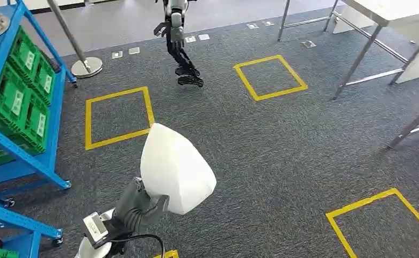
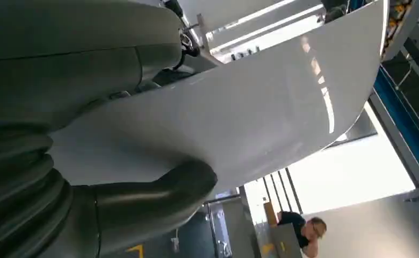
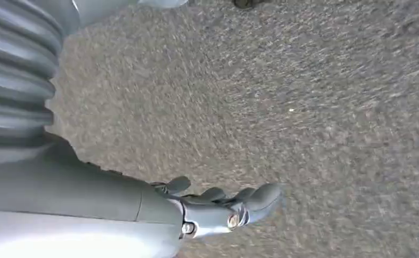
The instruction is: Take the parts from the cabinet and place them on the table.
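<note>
My left hand [image 1: 137, 207] grips a white, smooth, curved shell part [image 1: 175, 169] and holds it up over the grey carpet, low in the head view. In the left wrist view the thumb [image 2: 148, 196] presses on the underside of the white part [image 2: 239, 118]. The blue cabinet [image 1: 51, 123] with green bins [image 1: 24, 91] stands at the left edge, behind the held part. A metal-legged table [image 1: 379, 13] stands at the far right. My right hand [image 3: 218, 207] hangs over the carpet with its fingers loosely extended and nothing in them.
Another robot's dark legs [image 1: 180, 54] stand far ahead in the middle. A stanchion base [image 1: 86, 66] sits near the cabinet. Yellow taped squares [image 1: 118, 115] [image 1: 270, 77] [image 1: 384, 215] mark the carpet. A person [image 2: 304, 231] sits at a desk in the background.
</note>
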Robot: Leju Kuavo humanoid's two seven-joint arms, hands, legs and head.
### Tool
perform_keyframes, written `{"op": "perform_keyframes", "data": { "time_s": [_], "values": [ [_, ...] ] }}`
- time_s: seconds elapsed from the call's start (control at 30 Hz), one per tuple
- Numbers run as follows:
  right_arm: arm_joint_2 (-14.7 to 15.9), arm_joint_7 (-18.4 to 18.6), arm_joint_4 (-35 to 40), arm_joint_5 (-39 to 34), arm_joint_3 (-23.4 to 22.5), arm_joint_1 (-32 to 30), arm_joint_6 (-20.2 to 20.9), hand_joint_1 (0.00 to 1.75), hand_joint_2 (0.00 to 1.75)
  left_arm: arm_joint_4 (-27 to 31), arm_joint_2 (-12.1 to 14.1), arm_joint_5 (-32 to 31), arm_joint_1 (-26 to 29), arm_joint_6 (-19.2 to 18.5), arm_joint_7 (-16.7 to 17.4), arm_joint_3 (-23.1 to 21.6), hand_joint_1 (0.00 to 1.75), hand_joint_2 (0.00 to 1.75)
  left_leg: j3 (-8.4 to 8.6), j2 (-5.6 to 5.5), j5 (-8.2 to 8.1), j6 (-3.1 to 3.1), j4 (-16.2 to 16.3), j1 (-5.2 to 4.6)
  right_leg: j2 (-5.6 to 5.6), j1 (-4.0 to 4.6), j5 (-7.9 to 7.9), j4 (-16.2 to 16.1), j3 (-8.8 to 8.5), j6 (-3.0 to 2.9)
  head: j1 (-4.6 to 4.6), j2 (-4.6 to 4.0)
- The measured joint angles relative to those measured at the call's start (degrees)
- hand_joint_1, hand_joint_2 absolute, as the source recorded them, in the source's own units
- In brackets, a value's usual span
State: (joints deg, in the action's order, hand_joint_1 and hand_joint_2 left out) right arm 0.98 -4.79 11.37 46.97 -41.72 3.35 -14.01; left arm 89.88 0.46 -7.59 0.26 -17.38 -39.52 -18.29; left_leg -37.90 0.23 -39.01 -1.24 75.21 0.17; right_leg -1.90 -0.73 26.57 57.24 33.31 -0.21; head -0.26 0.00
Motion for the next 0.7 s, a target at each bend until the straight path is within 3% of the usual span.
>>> {"op": "perform_keyframes", "data": {
  "time_s": [0.03, 0.07, 0.13, 0.17, 0.2, 0.33, 0.37, 0.4, 0.43, 0.5, 0.53, 0.57, 0.63, 0.67, 0.7],
  "values": [
    [-0.1, 0.4, 0.0, -0.1, 0.0, -0.1, 0.0, 0.0, 1.75, 0.0, 0.0, -0.2, 0.3, 0.0, 0.0, 0.0, 1.75, 1.75, -0.63, -0.01, 0.54, -0.03, 0.7, 0.02, -0.67, 0.0, 0.01, 0.0, -0.01, 0.01, -0.06, 0.0],
    [-0.2, 0.5, 0.0, -0.2, 0.0, -0.2, 0.0, 0.0, 1.75, 0.1, 0.0, -0.5, 0.4, 0.0, 0.2, 0.0, 1.75, 1.75, -0.01, -0.06, 2.46, -0.06, -1.1, 0.12, -1.47, -0.04, 0.01, 0.1, -0.03, 0.03, -0.09, 0.0],
    [-0.4, 0.6, 0.0, -0.3, 0.0, -0.1, 0.2, 0.0, 1.75, 0.4, 0.0, -0.7, 0.4, 0.0, 0.5, 0.0, 1.75, 1.75, 3.97, -0.76, 7.81, -0.08, -10.0, 0.45, -3.16, -0.19, 0.11, 0.4, -0.06, 0.36, -0.15, 0.0],
    [-0.5, 0.5, 0.0, -0.4, 0.0, -0.1, 0.3, 0.0, 1.75, 0.5, -0.1, -0.8, 0.4, 0.0, 0.5, 0.0, 1.75, 1.75, 6.1, -3.11, 9.82, -0.22, -14.7, 0.82, -3.93, -0.28, 0.22, 0.6, 0.06, 0.75, -0.22, 0.0],
    [-0.5, 0.4, 0.0, -0.5, 0.0, 0.0, 0.4, 0.0, 1.75, 0.6, -0.1, -1.0, 0.5, -0.1, 0.6, 0.0, 1.75, 1.75, 6.76, -5.22, 9.07, 0.11, -16.7, 0.92, -4.67, 0.06, 0.39, 1.2, 0.5, 1.26, -0.31, 0.0],
    [-0.8, -0.7, 0.0, -1.4, -0.3, -0.5, 0.5, 0.0, 1.75, 0.6, -1.2, -1.3, 0.1, -0.5, 1.2, 0.0, 1.75, 1.75, 6.71, -2.64, 9.61, 2.25, -16.7, 0.47, -6.96, -0.68, -0.43, 0.5, 1.29, 3.1, -0.04, 0.0],
    [-0.9, -1.0, 0.0, -1.6, -0.5, -0.6, 0.5, 0.0, 1.75, 0.6, -1.6, -1.6, -0.4, -0.6, 1.4, -0.1, 1.75, 1.75, 6.75, -1.9, 9.87, 2.68, -17.0, 0.52, -4.42, -0.66, 0.01, 1.2, 1.38, 3.07, 0.02, 0.0],
    [-1.0, -1.3, 0.0, -1.7, -0.7, -0.5, 0.5, 0.0, 1.75, 0.7, -2.1, -1.7, -0.7, -0.7, 1.6, -0.1, 1.75, 1.75, 6.72, -1.29, 9.91, 3.0, -17.0, 0.42, -1.41, -0.29, 1.86, 3.7, 2.65, 3.1, 0.59, 0.0],
    [-1.0, -1.6, 0.0, -1.8, -0.9, -0.1, 0.5, 0.0, 1.75, 0.6, -2.3, -1.9, -0.8, -0.7, 1.7, -0.1, 1.75, 1.75, 6.65, -0.45, 9.86, 3.1, -17.0, 0.27, 0.06, -0.13, 4.24, 7.9, 4.64, 3.22, 0.83, 0.0],
    [-1.1, -1.7, 0.0, -1.9, -1.1, 0.2, 0.6, 0.0, 1.75, 0.4, -2.3, -2.2, -1.2, -0.7, 2.1, -0.1, 1.75, 1.75, 6.57, 1.55, 9.71, 3.39, -17.0, -0.07, 1.04, -0.15, 8.02, 16.9, 8.9, 3.32, 0.9, 0.02],
    [-1.1, -1.7, 0.0, -2.0, -1.2, 0.0, 0.6, 0.0, 1.75, 0.2, -2.5, -2.2, -1.4, -0.7, 2.1, -0.2, 1.75, 1.75, 6.56, 2.4, 9.66, 3.46, -17.0, -0.18, 1.09, -0.14, 8.24, 18.8, 9.68, 3.31, 0.92, 0.0],
    [-1.2, -1.7, 0.0, -2.1, -1.3, -0.1, 0.6, 0.0, 1.75, 0.1, -2.6, -2.2, -1.6, -0.7, 2.1, -0.1, 1.75, 1.75, 6.6, 3.15, 9.61, 3.5, -17.0, -0.23, 1.12, -0.13, 7.22, 17.7, 9.04, 3.24, 0.94, 0.0],
    [-1.2, -1.7, 0.0, -2.1, -1.5, -0.3, 0.5, 0.0, 1.75, 0.0, -2.8, -2.2, -1.9, -0.7, 2.1, -0.1, 1.75, 1.75, 6.79, 4.55, 9.45, 3.41, -17.0, -0.3, 1.94, -0.03, 2.97, 9.3, 4.29, 2.92, 0.96, 0.0],
    [-1.2, -1.7, 0.0, -2.1, -1.5, -0.2, 0.5, 0.0, 1.75, 0.0, -2.9, -2.2, -2.1, -0.7, 2.1, -0.2, 1.75, 1.75, 7.0, 5.25, 9.3, 3.27, -17.0, -0.35, 3.87, 0.17, 0.94, 3.6, 0.94, 2.6, 0.98, 0.0],
    [-1.2, -1.6, 0.0, -2.0, -1.5, 0.0, 0.5, 0.0, 1.75, 0.0, -3.1, -2.2, -2.2, -0.7, 2.1, -0.1, 1.75, 1.75, 7.11, 5.73, 9.14, 3.03, -16.9, -0.62, 7.01, 0.64, 1.5, 0.9, -0.28, 1.93, 1.07, 0.0]
  ]
}}
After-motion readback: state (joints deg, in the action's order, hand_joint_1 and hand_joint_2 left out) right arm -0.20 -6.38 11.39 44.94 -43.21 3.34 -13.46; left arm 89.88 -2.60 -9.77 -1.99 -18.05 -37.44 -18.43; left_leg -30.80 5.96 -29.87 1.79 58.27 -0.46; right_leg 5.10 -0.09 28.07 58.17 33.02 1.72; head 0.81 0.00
